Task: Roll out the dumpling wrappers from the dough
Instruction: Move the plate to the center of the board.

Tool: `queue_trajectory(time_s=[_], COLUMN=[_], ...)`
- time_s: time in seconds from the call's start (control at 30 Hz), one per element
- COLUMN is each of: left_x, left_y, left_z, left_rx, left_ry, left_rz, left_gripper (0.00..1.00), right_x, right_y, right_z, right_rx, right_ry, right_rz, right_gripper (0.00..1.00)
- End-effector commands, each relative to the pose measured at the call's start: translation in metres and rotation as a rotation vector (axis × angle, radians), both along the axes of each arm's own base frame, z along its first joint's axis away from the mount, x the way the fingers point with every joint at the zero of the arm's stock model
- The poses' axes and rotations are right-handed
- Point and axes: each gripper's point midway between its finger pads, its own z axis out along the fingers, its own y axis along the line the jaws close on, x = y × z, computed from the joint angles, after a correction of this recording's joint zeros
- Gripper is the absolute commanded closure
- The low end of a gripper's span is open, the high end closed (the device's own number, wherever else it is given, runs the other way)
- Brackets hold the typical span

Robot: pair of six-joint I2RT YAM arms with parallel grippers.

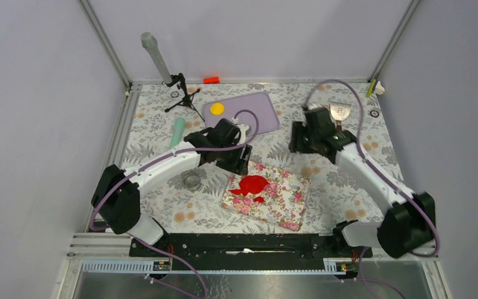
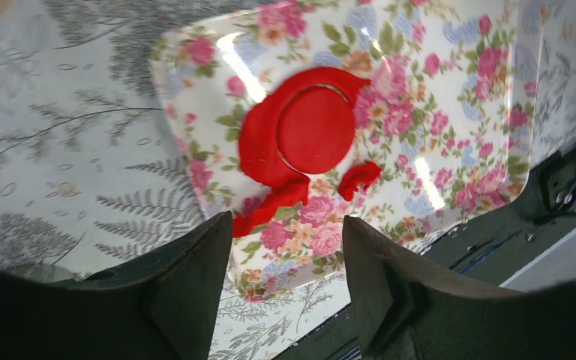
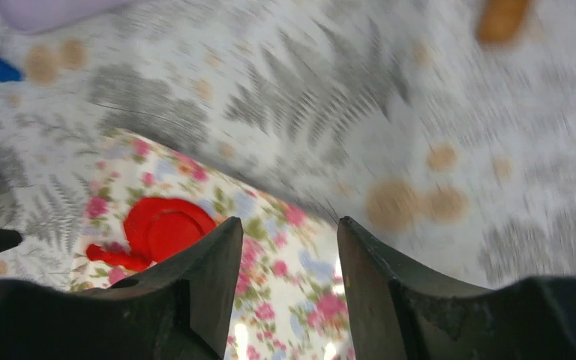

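A red dumpling wrapper is a round disc cut into the flat red dough on the floral tray. Ragged red scraps lie beside it. A yellow wrapper rests on the purple tray. My left gripper hovers at the floral tray's far left corner; the left wrist view shows it open and empty, just short of the dough. My right gripper hangs over the cloth beyond the tray, also open and empty. The right wrist view is blurred, with the dough at lower left.
A teal rolling pin and a metal ring cutter lie left of the floral tray. A scraper sits at the back right, a small tripod and a red-orange block at the back.
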Motion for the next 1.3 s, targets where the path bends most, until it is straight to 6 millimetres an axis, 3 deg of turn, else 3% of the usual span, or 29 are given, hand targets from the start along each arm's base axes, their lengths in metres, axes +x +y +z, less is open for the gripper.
queue_trajectory(time_s=[0.0,0.13,0.3,0.43,0.57,0.6,0.7,0.83,0.97,1.17,1.27], left_x=[-0.013,-0.019,-0.014,-0.012,-0.009,-0.009,-0.009,-0.010,-0.023,-0.054,-0.051], left_y=[-0.023,-0.032,-0.037,-0.034,-0.029,-0.028,-0.021,-0.014,-0.029,-0.066,-0.071], left_z=[-0.007,-0.018,-0.011,-0.006,-0.020,-0.023,-0.029,-0.033,-0.035,-0.035,-0.047], left_rx=[0.036,0.080,0.022,0.038,0.081,0.081,0.102,0.123,0.095,-0.033,-0.013], left_ry=[-0.089,-0.111,-0.202,-0.157,-0.117,-0.117,-0.126,-0.136,-0.160,-0.047,-0.028], left_rz=[-0.157,-0.204,-0.210,-0.237,-0.225,-0.222,-0.203,-0.143,-0.115,-0.251,-0.260], left_gripper=[0.38,0.38,0.38,0.35,0.35,0.33,0.32,0.33,0.40,0.52,0.56], right_x=[-0.074,-0.127,-0.159,-0.157,-0.146,-0.143,-0.136,-0.130,-0.127,-0.126,-0.126], right_y=[-0.061,-0.070,-0.061,-0.062,-0.060,-0.060,-0.060,-0.065,-0.066,-0.064,-0.065], right_z=[-0.041,-0.066,-0.102,-0.117,-0.123,-0.125,-0.129,-0.131,-0.133,-0.135,-0.135], right_rx=[0.052,0.173,0.297,0.296,0.271,0.264,0.220,0.162,0.161,0.163,0.161], right_ry=[0.162,0.221,0.309,0.304,0.282,0.278,0.281,0.278,0.291,0.306,0.306], right_rz=[-0.427,-0.553,-0.609,-0.615,-0.581,-0.570,-0.542,-0.515,-0.512,-0.500,-0.498], right_gripper=[0.42,0.39,0.38,0.40,0.45,0.49,0.75,0.91,1.00,1.00,1.00])
